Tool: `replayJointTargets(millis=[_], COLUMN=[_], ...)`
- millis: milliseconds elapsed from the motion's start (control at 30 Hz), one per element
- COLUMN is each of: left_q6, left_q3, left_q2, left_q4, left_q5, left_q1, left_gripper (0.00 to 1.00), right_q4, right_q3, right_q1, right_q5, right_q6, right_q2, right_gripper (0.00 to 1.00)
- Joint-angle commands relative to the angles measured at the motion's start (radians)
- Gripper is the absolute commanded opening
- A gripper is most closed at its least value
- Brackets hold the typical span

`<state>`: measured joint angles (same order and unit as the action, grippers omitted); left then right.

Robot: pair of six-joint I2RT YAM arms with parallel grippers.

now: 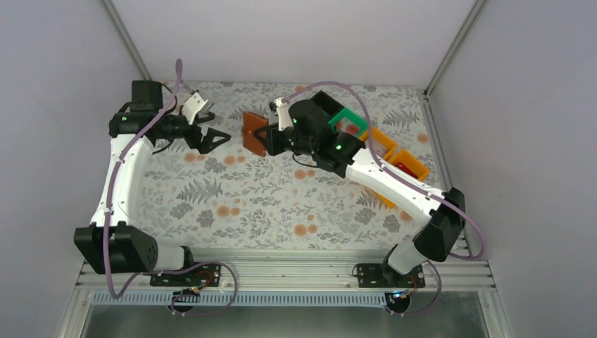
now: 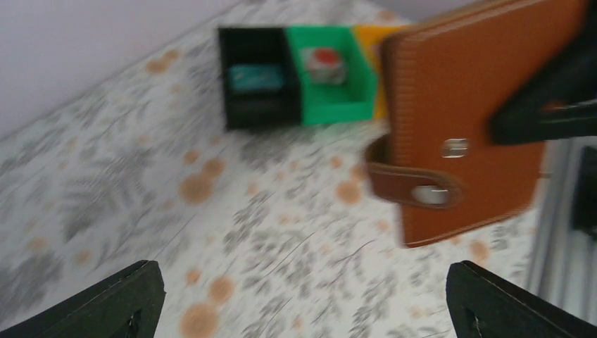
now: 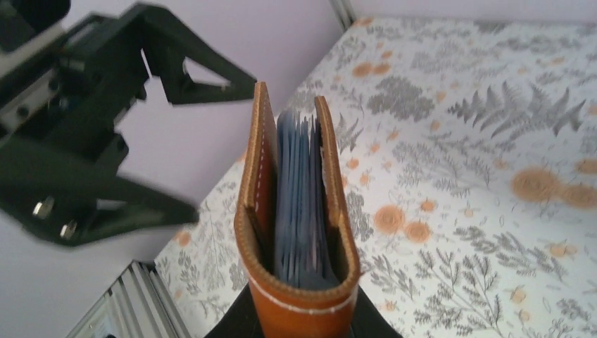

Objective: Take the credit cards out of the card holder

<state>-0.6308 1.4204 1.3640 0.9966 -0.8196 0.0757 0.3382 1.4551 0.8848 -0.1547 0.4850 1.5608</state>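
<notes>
The right tool (image 1: pixel 267 141) is clamping the card holder (image 1: pixel 253 132) by its spine and holding it up off the worktop (image 1: pixel 267 211), out to the left of the green bin (image 1: pixel 348 121) in the overhead view. It is a flat tan leather-look piece with fine ribbing and pale stitching along the rim. In the left wrist view its strap (image 2: pixel 415 186) is hanging loose with a metal stud, and a second stud is glinting on the cover.

From the right wrist the holder is gaping slightly. Blue-grey leaves (image 3: pixel 299 197) are sitting tight between the two covers, and I cannot tell cards from sleeves in there.

The left tool (image 1: pixel 220 125) is hanging on the far side of the holder from the green bin. Its jaws are spread wide with nothing between them, and its black wedge-shaped fingertips (image 2: pixel 120 299) are framing bare floral cloth.

The green bin is touching a black bin on one side and an orange bin (image 2: pixel 369 42) on the other, all boxy moulded plastic. Something teal (image 2: pixel 246 76) is lying in the black bin, too blurred to name.
</notes>
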Motion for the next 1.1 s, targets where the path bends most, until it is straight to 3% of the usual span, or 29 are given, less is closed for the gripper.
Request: replayJointTargets(millis=[0, 167, 367, 600, 767, 1067], left_q6=[-0.005, 0.121, 0.150, -0.019, -0.159, -0.258], left_q3=[0.022, 0.022, 0.043, 0.071, 0.086, 0.099], left_q2=[-0.014, -0.014, 0.039, 0.033, -0.007, 0.003], left_q4=[0.070, -0.062, -0.101, 0.019, 0.118, 0.165], left_q5=[-0.242, -0.151, -0.088, -0.209, -0.260, -0.201], left_q1=[-0.073, -0.168, -0.172, -0.141, -0.127, -0.056], left_gripper=[1.00, 1.00, 0.99, 0.63, 0.42, 0.40], right_q4=[0.046, 0.057, 0.050, 0.051, 0.058, 0.069], right_q3=[0.084, 0.126, 0.140, 0.124, 0.108, 0.096], right_q1=[-0.005, -0.005, -0.005, -0.004, -0.004, -0.005], right_q5=[0.038, 0.024, -0.061, -0.167, -0.190, -0.227], right_q6=[-0.057, -0.073, -0.099, -0.161, -0.206, -0.226], right_q2=[-0.018, 0.001, -0.001, -0.028, -0.045, -0.059], right_gripper=[0.04, 0.04, 0.04, 0.04, 0.04, 0.04])
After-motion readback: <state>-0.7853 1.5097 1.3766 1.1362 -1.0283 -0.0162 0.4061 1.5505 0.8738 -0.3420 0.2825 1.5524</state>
